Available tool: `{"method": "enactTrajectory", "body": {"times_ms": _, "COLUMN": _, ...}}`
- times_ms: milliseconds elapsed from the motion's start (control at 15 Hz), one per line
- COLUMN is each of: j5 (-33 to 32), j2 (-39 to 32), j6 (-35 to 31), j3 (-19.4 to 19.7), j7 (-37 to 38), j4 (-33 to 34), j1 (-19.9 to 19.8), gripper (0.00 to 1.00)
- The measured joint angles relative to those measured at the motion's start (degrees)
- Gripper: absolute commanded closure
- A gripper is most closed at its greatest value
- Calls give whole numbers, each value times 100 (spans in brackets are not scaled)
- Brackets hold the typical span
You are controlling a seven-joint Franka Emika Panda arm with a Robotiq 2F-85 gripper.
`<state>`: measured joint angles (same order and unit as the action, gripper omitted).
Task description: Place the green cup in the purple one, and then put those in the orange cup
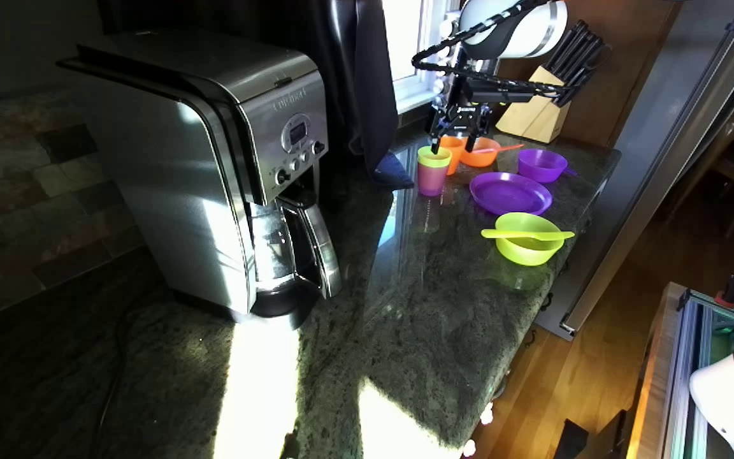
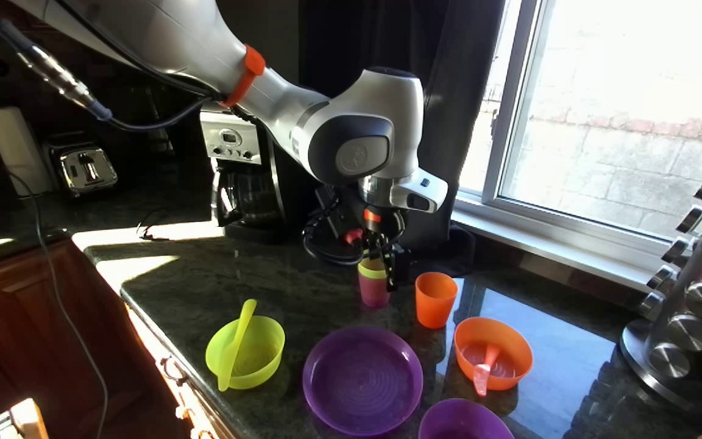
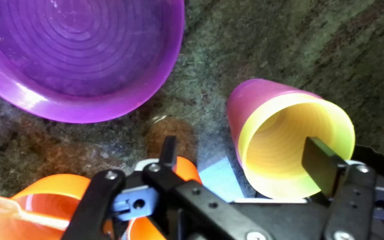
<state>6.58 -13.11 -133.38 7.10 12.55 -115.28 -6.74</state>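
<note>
Green cup (image 3: 277, 145) (ringed inside) nests in pinkish-purple cup (image 3: 252, 96).

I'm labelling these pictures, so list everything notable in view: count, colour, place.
green cup: 1, yellow-green, inside purple cup
purple cup: 1, pinkish purple, on counter
orange cup: 1, orange, on counter
plate: 1, purple, on counter
bowls: 3, green, orange, purple, near plate
utensils: at least 2, green, orange, resting on matching bowls
coffee maker: 1, silver and black, on counter
knife block: 1, tan, on counter
spice rack: 1, silver, near window
window: 1, white, behind counter
curtain: 1, black, beside window
toaster: 1, silver, in background
arm: 1, mostly white, above counter
pincer: 1, black, open, near green cup
</note>
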Motion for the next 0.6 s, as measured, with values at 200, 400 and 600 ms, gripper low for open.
{"method": "enactTrajectory", "body": {"times_ms": 200, "j5": -1, "j2": -113, "j6": 3, "j3": 0, "j7": 0, "j4": 1, "j1": 5, "gripper": 61}}
{"method": "enactTrajectory", "body": {"times_ms": 400, "j5": -1, "j2": -214, "j6": 4, "j3": 0, "j7": 0, "j4": 2, "j1": 5, "gripper": 83}}
{"method": "enactTrajectory", "body": {"times_ms": 600, "j5": -1, "j2": -243, "j6": 5, "j3": 0, "j7": 0, "j4": 11, "j1": 5, "gripper": 100}}
